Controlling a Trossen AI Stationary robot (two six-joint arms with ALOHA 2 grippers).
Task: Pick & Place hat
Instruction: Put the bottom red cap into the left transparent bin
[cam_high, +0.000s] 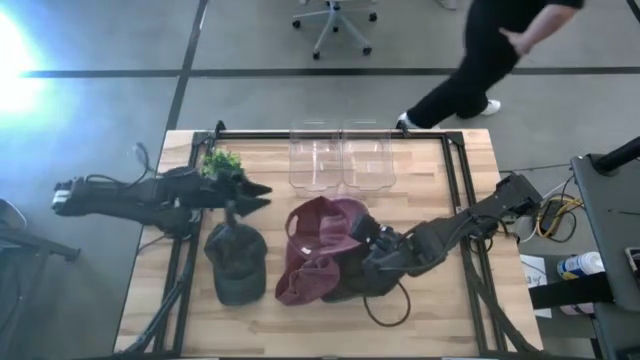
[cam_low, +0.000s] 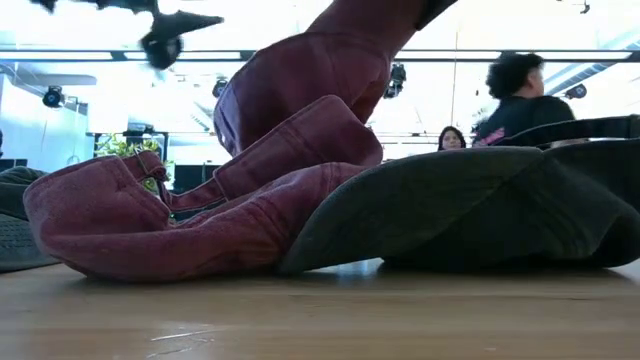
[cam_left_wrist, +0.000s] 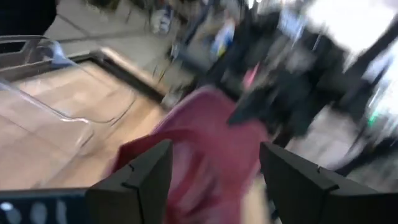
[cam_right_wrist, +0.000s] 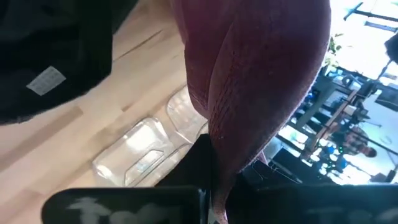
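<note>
1. Gripping the maroon hat (cam_high: 318, 250), the right gripper (cam_high: 372, 243) is closed on its cloth at the table (cam_high: 440, 320) centre, probably at the rim.
2. The left gripper (cam_high: 262, 194) hovers partly open, empty, above the dark cap (cam_high: 236, 262) on the left.
3. Two clear bins (cam_high: 342, 156) stand at the far edge.

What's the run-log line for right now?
right gripper: shut on maroon hat, lifting an edge | left gripper: open, empty, above table | dark green cap: untouched
</note>
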